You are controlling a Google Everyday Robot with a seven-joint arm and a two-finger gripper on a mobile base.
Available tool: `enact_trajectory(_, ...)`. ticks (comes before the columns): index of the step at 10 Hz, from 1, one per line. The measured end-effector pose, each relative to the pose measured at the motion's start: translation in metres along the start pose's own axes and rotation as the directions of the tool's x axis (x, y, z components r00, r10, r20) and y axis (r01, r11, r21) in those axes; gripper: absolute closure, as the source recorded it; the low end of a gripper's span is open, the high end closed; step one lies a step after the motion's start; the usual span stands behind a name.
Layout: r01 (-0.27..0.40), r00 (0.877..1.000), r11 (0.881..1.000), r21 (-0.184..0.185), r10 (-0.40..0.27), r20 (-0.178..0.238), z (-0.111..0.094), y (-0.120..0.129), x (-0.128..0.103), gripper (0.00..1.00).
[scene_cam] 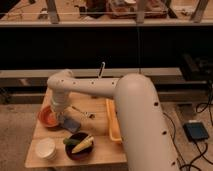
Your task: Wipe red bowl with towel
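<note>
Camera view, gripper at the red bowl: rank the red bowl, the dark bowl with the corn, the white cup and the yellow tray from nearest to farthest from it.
The gripper is down at the red bowl's right edge.
1. Red bowl, right at the gripper, to its left.
2. Dark bowl, toward the front of the table, right of the gripper.
3. White cup and yellow tray: the cup is nearer; cup front left, tray far right.

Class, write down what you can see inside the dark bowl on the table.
The dark bowl holds corn and a green vegetable. They cover its bottom. The claw is at the red bowl.

Bulky white arm (131, 107) (dark screws), pincer (61, 120) hidden
</note>
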Motion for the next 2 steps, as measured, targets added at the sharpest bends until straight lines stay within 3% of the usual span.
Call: enact_trajectory(2, 0.005, 1.0, 1.0, -0.028, -0.005, -0.008, -0.002, 0.011, 0.025, 1.0)
